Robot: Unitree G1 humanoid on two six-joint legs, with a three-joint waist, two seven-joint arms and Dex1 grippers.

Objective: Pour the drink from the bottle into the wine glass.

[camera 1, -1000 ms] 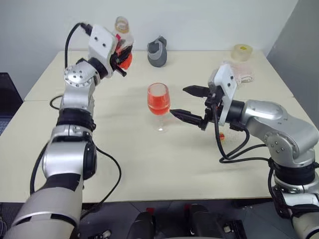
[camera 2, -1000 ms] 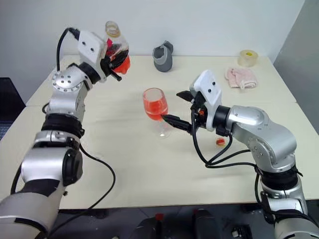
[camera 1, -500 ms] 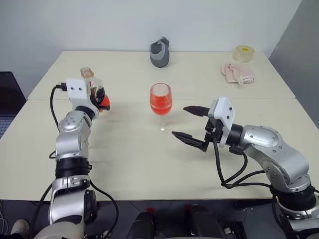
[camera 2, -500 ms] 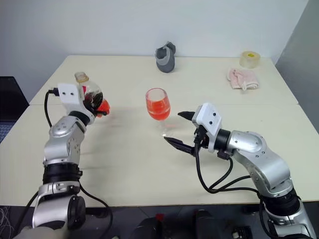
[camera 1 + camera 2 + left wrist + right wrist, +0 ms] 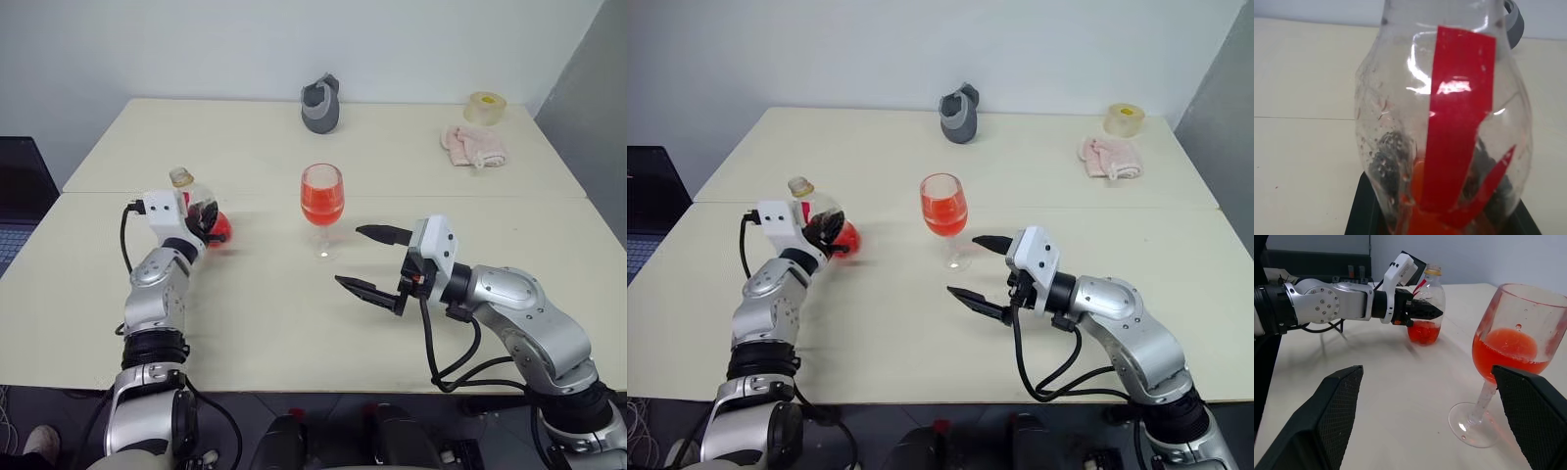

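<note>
Left fingers (image 5: 1420,311) pinch the bottle (image 5: 1426,316) (upright); right fingers (image 5: 377,262) spread — wine glass (image 5: 322,199) half-full.

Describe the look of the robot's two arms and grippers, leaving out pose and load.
Both arms are built of rounded silver segments with black joint bands. A white box-shaped housing sits at each wrist, with black cables looping along the arms. The left gripper and right gripper each have two black pointed fingers.

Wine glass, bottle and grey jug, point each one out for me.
wine glass (image 5: 322,196), left eye view, on the drink-filled bowl
bottle (image 5: 826,227), right eye view, on its rounded body
grey jug (image 5: 320,108), left eye view, on its side wall
</note>
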